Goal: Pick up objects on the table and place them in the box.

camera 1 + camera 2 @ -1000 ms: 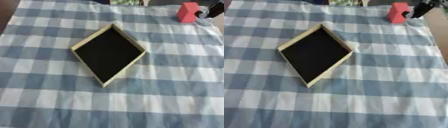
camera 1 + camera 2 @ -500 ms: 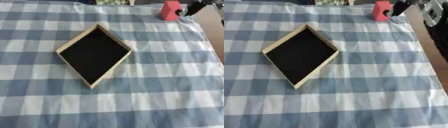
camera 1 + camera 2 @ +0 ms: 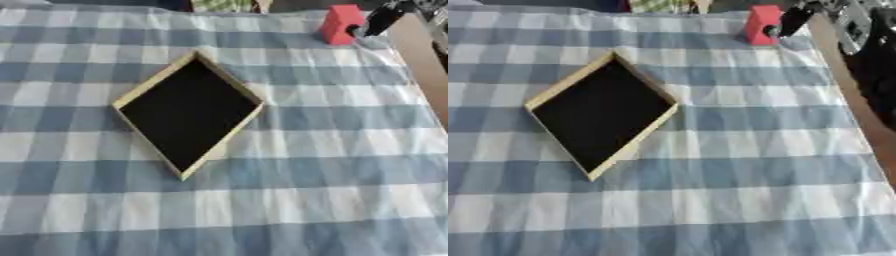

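A shallow wooden box with a black inside lies turned like a diamond on the blue and white checked tablecloth, and nothing is in it. The red block stands at the far right of the cloth, well apart from the box. The right hand comes from the upper right corner, and its dark fingers touch the block's right side; whether they are curled round it cannot be told. Compared with one second ago, the hand is closer against the block. The left hand is not visible.
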`<action>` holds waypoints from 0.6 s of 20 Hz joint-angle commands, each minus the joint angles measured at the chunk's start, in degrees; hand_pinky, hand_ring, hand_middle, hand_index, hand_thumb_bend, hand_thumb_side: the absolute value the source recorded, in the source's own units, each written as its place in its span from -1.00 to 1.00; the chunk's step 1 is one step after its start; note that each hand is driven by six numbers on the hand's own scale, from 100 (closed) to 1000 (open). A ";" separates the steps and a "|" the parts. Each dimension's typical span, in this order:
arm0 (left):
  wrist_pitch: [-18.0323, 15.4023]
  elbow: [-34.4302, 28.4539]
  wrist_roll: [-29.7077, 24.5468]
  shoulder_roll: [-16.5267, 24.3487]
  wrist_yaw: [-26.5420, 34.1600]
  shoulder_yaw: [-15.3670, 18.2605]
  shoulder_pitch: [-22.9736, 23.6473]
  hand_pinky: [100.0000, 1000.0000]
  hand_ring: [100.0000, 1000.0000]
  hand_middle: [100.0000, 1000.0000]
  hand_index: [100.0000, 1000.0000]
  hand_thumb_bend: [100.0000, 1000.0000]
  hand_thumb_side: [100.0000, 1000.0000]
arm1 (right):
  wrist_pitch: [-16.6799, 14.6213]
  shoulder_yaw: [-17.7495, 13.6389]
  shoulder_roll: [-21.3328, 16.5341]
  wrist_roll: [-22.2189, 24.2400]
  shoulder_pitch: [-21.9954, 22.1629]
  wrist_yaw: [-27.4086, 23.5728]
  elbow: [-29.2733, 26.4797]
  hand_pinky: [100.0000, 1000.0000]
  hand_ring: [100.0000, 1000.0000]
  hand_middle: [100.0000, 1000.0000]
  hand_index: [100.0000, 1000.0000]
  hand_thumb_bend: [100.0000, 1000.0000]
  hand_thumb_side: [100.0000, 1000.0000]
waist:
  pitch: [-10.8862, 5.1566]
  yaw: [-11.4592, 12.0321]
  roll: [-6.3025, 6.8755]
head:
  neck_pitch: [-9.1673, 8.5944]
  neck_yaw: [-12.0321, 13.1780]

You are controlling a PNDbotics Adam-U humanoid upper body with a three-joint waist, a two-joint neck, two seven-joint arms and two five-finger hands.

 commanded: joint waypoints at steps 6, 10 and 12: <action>0.09 -0.83 -0.41 0.57 -0.07 -0.12 -0.19 0.36 0.10 0.07 0.22 -1.00 0.45 | -2.70 -1.55 -0.27 -0.81 -2.55 4.37 6.25 0.96 0.92 0.94 0.99 -0.46 -1.00 | -0.58 0.11 0.04 | -1.99 -0.09; 0.14 -0.83 -0.51 0.50 -0.09 -0.19 -0.27 0.36 0.10 0.07 0.22 -1.00 0.45 | -3.32 -2.10 0.03 -1.46 -3.05 5.28 7.80 0.96 0.92 0.94 0.99 -0.48 -1.00 | -0.37 0.13 0.02 | -2.58 0.05; 0.17 -0.83 -0.53 0.45 -0.09 -0.21 -0.27 0.36 0.10 0.07 0.22 -1.00 0.45 | -3.35 -2.41 0.22 -1.91 -3.32 5.93 8.40 0.96 0.92 0.94 0.99 -0.48 -1.00 | -0.29 0.19 0.02 | -2.77 0.08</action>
